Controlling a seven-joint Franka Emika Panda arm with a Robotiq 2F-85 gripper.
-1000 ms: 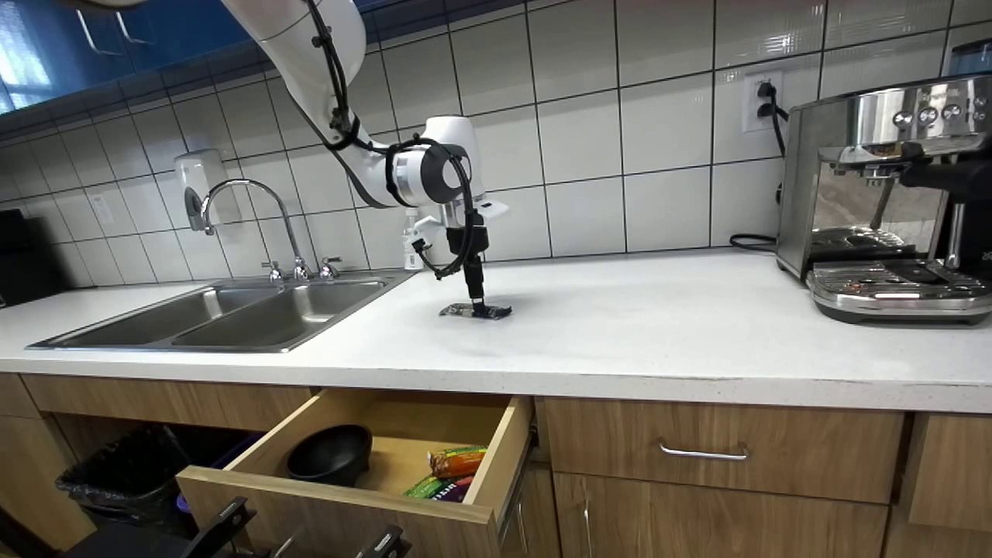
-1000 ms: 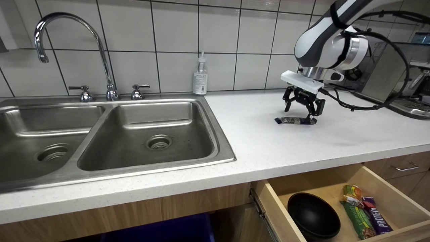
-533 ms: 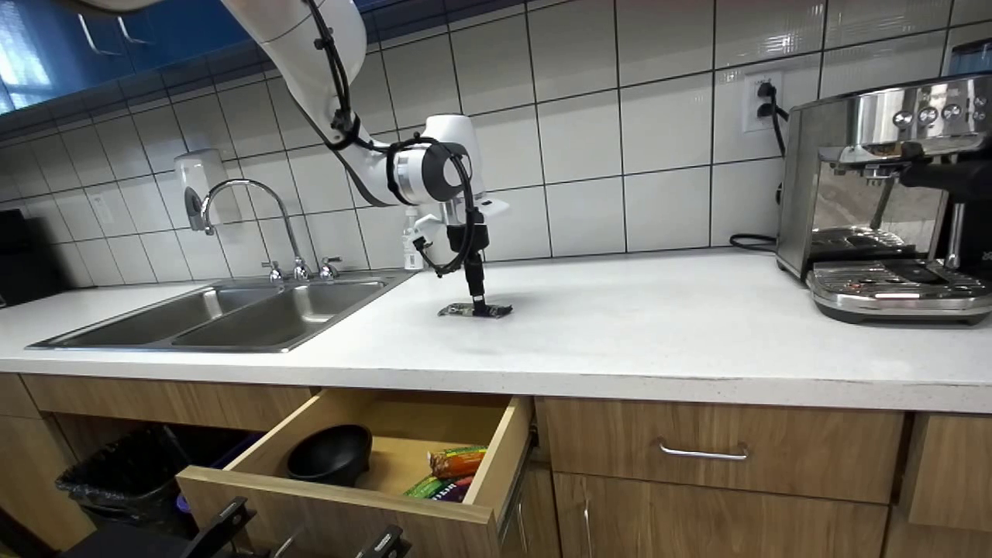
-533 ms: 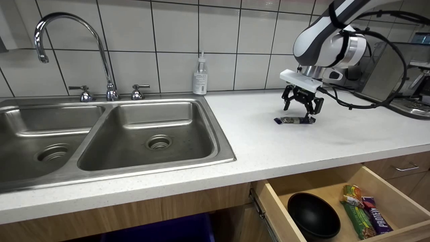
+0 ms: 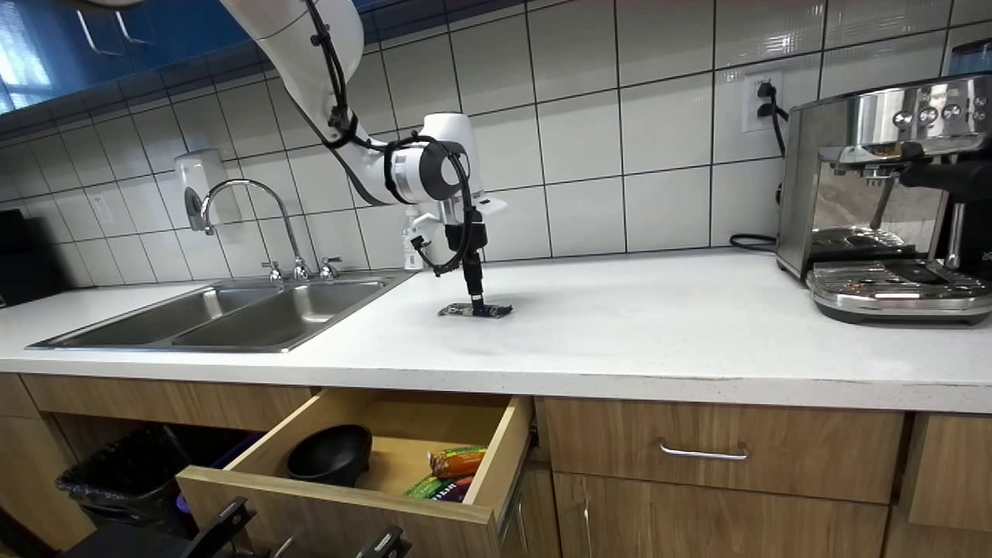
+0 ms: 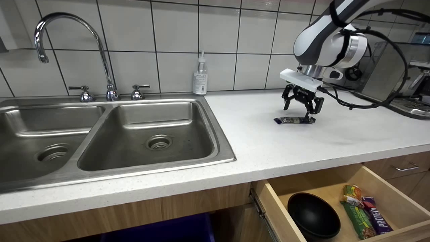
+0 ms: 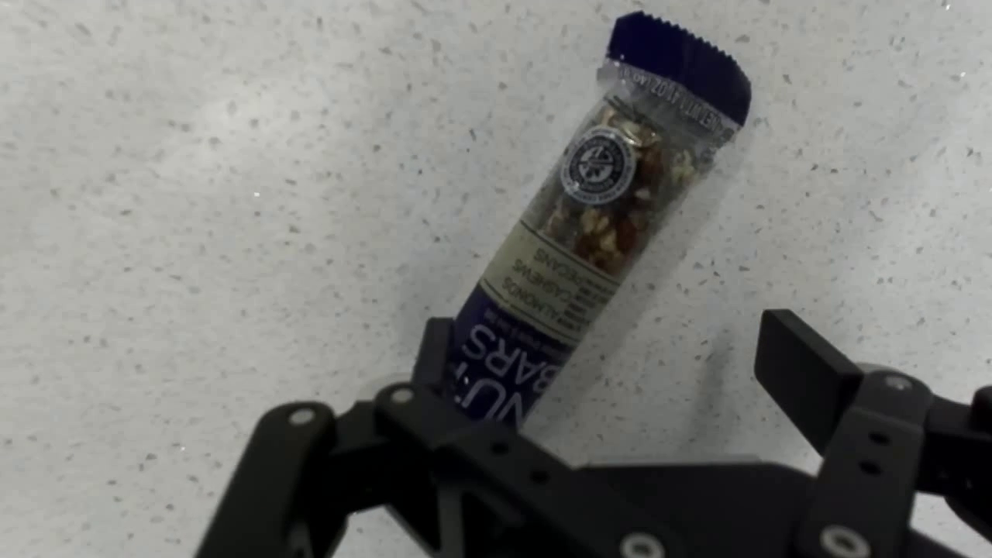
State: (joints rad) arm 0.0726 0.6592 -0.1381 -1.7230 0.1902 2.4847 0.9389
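Note:
A nut bar (image 7: pixel 589 232) in a clear and dark blue wrapper lies flat on the counter, slanting across the wrist view. My gripper (image 7: pixel 612 356) stands open above it. The left-hand finger (image 7: pixel 434 353) is at the bar's blue edge and seems to touch it. The right-hand finger (image 7: pixel 806 372) is apart from the bar, over bare counter. The bar's lower end is hidden behind the gripper's linkage. In an exterior view, one fingertip of the gripper (image 6: pixel 297 113) comes down at the right end of the bar (image 6: pixel 290 120); the other finger hangs higher.
A double sink (image 6: pixel 147 134) with a faucet (image 6: pixel 100 43) lies beside the counter area. A pump bottle (image 6: pixel 200 77) stands by the tiled wall, and a coffee machine (image 5: pixel 891 201) is at the far side. Below, an open drawer (image 5: pixel 496 457) holds a black bowl (image 6: pixel 314 215) and several wrapped bars (image 6: pixel 359 218).
Over the earlier half second, my gripper and the bar shifted very slightly to the left in an exterior view. Since then hardly anything has moved, and the jaws have stayed apart.

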